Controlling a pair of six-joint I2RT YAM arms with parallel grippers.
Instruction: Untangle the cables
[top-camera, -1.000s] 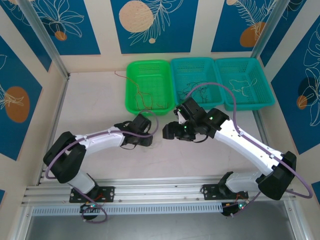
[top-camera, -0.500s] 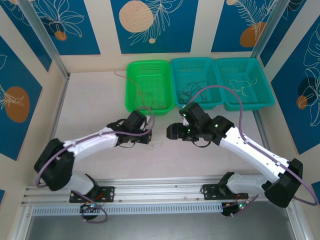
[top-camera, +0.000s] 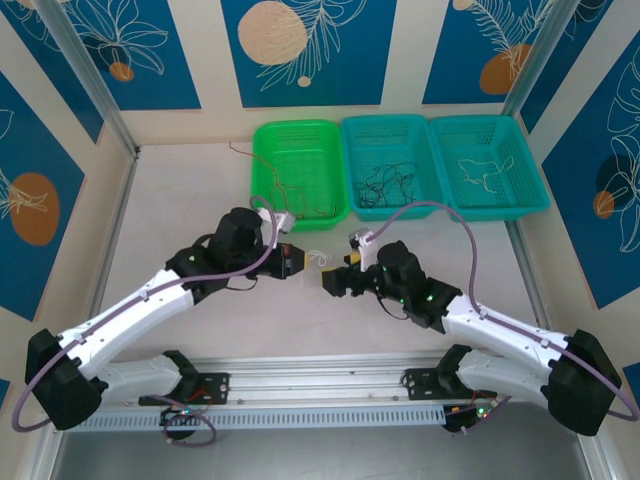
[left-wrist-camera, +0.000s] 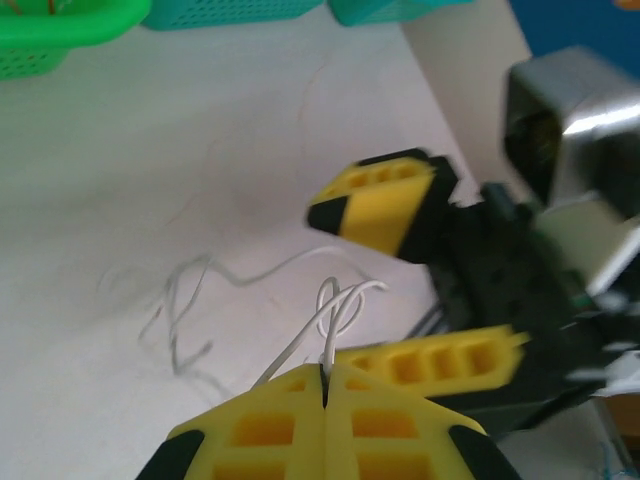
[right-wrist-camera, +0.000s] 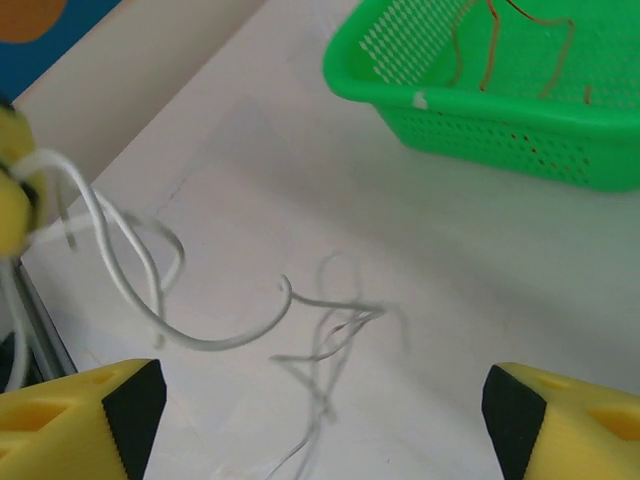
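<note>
My left gripper (top-camera: 303, 259) is shut on a whitish cable (left-wrist-camera: 340, 300); the jaws meet on it (left-wrist-camera: 325, 372) and its loop sticks out beyond them. In the right wrist view the same cable (right-wrist-camera: 125, 265) hangs curved above the table, apart from faint, blurred strands (right-wrist-camera: 335, 335) below. My right gripper (top-camera: 330, 279) faces the left one closely and stands open (right-wrist-camera: 320, 425), nothing between its fingers (left-wrist-camera: 385, 205). Red-orange cables (top-camera: 300, 200) lie in the green basket (top-camera: 262, 180), black ones (top-camera: 385, 180) in the middle teal basket (top-camera: 390, 212), whitish ones (top-camera: 480, 170) in the right teal basket (top-camera: 495, 214).
The three baskets stand in a row at the back of the table. A thin red-orange strand (top-camera: 240, 150) lies on the table left of the green basket. The green basket's wall (right-wrist-camera: 520, 130) is just beyond my right gripper.
The left gripper has shut on the whitish cable and lifted it. Both grippers have moved slightly nearer each other. The right gripper has opened wider.
</note>
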